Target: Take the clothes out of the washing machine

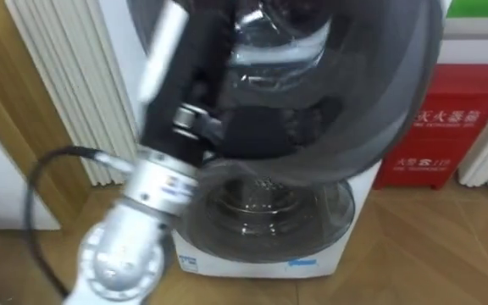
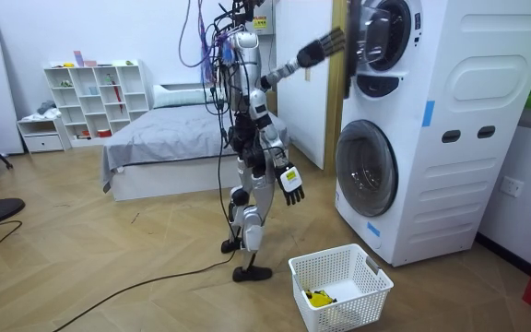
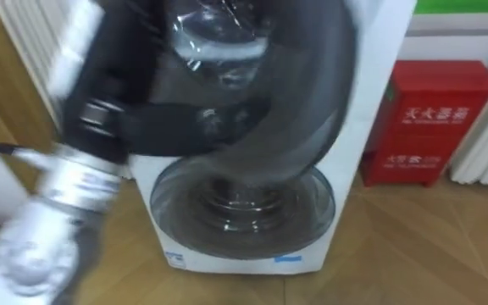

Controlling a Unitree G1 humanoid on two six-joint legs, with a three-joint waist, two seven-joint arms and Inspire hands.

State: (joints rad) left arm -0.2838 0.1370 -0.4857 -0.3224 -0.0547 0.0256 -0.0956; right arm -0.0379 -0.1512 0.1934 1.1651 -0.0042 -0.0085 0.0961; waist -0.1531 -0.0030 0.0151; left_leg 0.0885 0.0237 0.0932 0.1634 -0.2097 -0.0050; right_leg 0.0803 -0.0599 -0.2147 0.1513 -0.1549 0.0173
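Note:
I stand in front of two stacked white machines [image 2: 450,138]. My left arm is raised, and my left hand [image 2: 324,45] lies with straight fingers against the edge of the upper machine's round smoky door [image 2: 361,37], which stands swung out. In the left eye view the dark left hand [image 1: 257,127] shows at that door [image 1: 354,102]. The lower washing machine's door [image 1: 269,212] is closed. No clothes show in either drum. My right hand [image 2: 290,183] hangs open by my hip.
A white laundry basket [image 2: 341,288] with a small yellow item [image 2: 318,298] in it stands on the wooden floor by my feet. A red cabinet [image 1: 447,127] stands to the machines' right and a white slatted panel [image 1: 66,85] to their left. A bed [image 2: 164,138] lies behind me.

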